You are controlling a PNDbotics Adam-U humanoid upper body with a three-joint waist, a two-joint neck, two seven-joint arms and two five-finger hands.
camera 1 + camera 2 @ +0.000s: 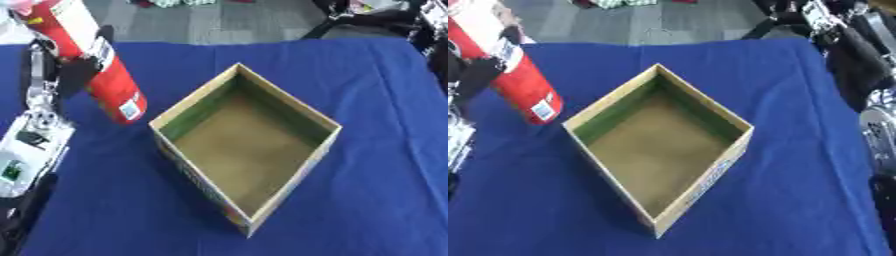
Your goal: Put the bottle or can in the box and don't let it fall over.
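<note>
A tall red and white can [105, 75] hangs tilted over the blue table, its top leaning to the upper left and its base near the box's left corner. My left hand [77, 70] is shut on the can's middle, its black fingers curled round it. The open cardboard box [201, 97] stands in the middle of the table, turned corner-on, and nothing lies inside it. My right arm [857, 62] runs down the right edge of the right eye view; its silver gripper shows clearly.
The blue cloth [376, 150] covers the whole table. My left arm's white and silver forearm [31, 145] lies along the left edge. Dark equipment [367, 20] stands beyond the table's far right corner, and grey floor lies behind.
</note>
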